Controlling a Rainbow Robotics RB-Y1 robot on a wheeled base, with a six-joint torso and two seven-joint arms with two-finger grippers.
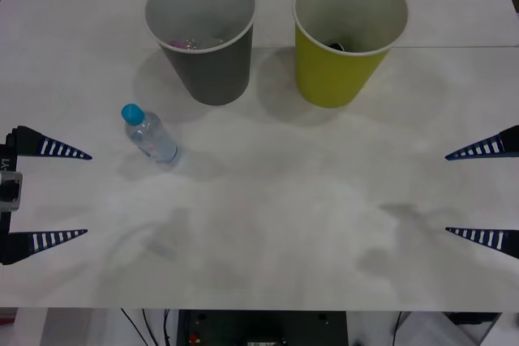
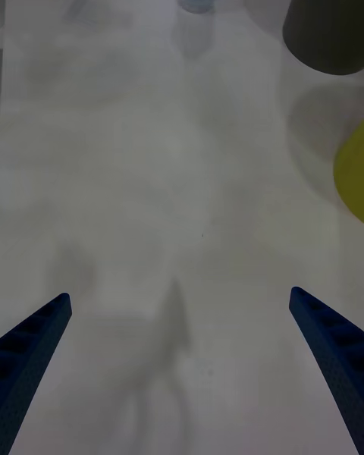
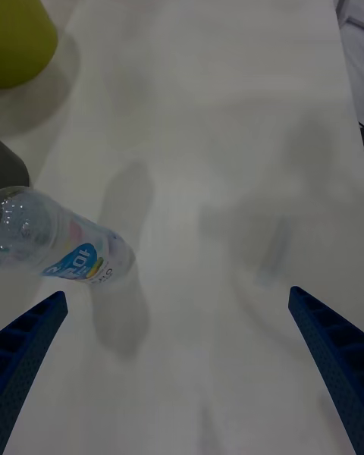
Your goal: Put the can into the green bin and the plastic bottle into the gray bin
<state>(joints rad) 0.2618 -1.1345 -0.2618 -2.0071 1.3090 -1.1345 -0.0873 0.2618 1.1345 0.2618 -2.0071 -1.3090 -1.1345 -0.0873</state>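
Left gripper (image 1: 85, 194) at the table's (image 1: 268, 224) left edge, jaws wide and empty; right gripper (image 1: 448, 194) at the right edge, likewise. Plastic bottle (image 1: 149, 134) stands just beyond the left gripper, outside its jaws: clear, light blue cap, white-blue label. Farther back, gray bin (image 1: 203, 34) and green bin (image 1: 345, 34) upright, side by side.

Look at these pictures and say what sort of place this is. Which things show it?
Probably a robot lab's sorting test bench: a plain white table bearing just a gray bin, a green bin and a plastic bottle, with cables hanging below its edge.
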